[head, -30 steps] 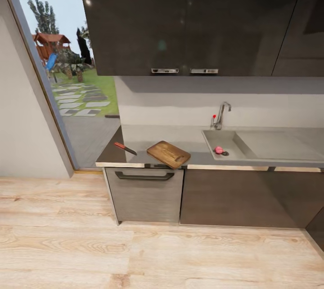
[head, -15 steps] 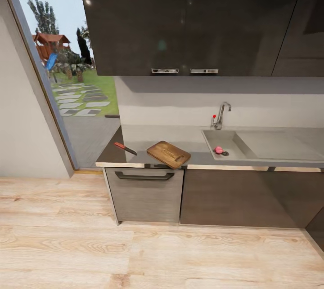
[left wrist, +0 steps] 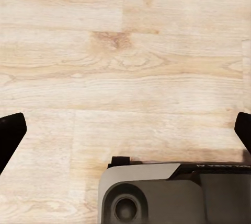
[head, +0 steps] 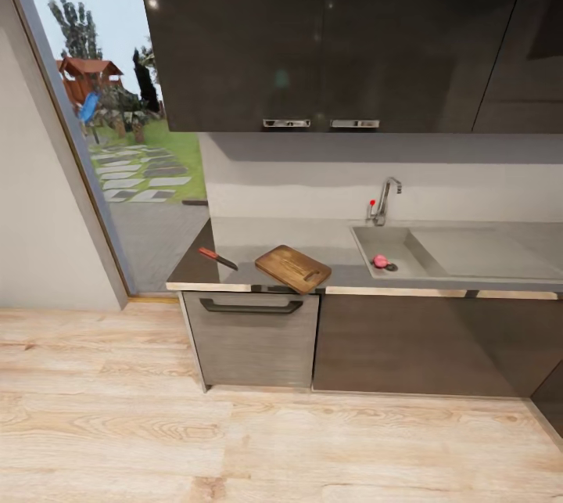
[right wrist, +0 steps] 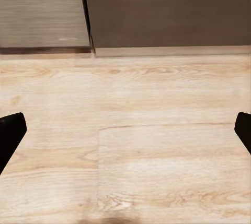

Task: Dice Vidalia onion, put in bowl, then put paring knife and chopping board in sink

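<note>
The Vidalia onion sits in the sink basin by the drain, well ahead of both arms, whose fingers hang spread and empty over the wooden floor, while the chopping board and paring knife lie near the surface's front edge, left of the sink.

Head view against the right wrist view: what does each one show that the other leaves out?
Head view alone: the onion in the sink, the board and knife on the countertop, the faucet.
Right wrist view alone: the open right end effector pointing at the floor.
Both: the wooden floor and the dark lower cabinets.
</note>
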`<state>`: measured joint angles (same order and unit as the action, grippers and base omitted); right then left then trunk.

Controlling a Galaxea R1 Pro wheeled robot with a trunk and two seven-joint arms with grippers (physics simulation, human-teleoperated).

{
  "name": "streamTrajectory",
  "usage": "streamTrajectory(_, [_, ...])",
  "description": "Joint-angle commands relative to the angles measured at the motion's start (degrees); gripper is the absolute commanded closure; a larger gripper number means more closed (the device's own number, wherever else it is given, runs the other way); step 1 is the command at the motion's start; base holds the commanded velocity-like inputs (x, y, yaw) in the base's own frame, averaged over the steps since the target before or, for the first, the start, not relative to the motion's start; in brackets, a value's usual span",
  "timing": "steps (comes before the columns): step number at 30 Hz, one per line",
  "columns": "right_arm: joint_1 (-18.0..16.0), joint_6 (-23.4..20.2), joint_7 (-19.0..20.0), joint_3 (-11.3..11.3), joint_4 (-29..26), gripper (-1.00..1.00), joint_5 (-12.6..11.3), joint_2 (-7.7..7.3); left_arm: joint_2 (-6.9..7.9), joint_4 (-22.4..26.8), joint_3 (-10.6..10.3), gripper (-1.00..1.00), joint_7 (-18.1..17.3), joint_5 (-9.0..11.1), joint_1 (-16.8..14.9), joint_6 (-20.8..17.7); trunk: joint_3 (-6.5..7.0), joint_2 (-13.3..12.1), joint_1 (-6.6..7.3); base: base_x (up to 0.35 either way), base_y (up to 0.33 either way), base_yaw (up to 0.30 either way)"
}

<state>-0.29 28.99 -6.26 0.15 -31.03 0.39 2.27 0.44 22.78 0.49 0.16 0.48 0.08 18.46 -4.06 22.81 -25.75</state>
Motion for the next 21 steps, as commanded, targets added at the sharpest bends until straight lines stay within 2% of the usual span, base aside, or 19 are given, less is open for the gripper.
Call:
streamTrajectory(1, [0.0, 0.1, -0.2, 0.0, 0.0, -1.0, 0.0, 0.01, 0.0, 0.1, 0.0, -1.0, 0.0, 0.0, 0.0, 0.1, -0.11, 0.1, -0.03, 0.0, 0.0, 0.0])
streamTrajectory(14, [0.0, -0.2, -0.7, -0.1, -0.9, -1.0, 0.0, 0.16, 0.0, -0.2, 0.0, -1.0, -0.1, 0.0, 0.0, 0.1, -0.11, 0.1, -0.03, 0.0, 0.0, 0.0])
streamTrajectory(18, [0.0, -2.5, -4.5, -0.1, -6.7, -1.0, 0.1, 0.11, 0.0, -0.2, 0.0, -1.0, 0.0, 0.0, 0.0, 0.0, -0.11, 0.1, -0.03, 0.0, 0.0, 0.0])
streamTrajectory(20, [0.0, -5.6, -6.6, -0.1, -10.5, -1.0, 0.1, 0.15, 0.0, -0.3, 0.0, -1.0, 0.0, 0.0, 0.0, 0.0, -0.11, 0.1, -0.03, 0.0, 0.0, 0.0])
streamTrajectory(21, [0.0, -10.0, -8.2, -0.1, -14.6, -1.0, 0.1, 0.17, 0.0, -0.3, 0.0, -1.0, 0.1, 0.0, 0.0, -0.1, -0.11, 0.1, -0.03, 0.0, 0.0, 0.0])
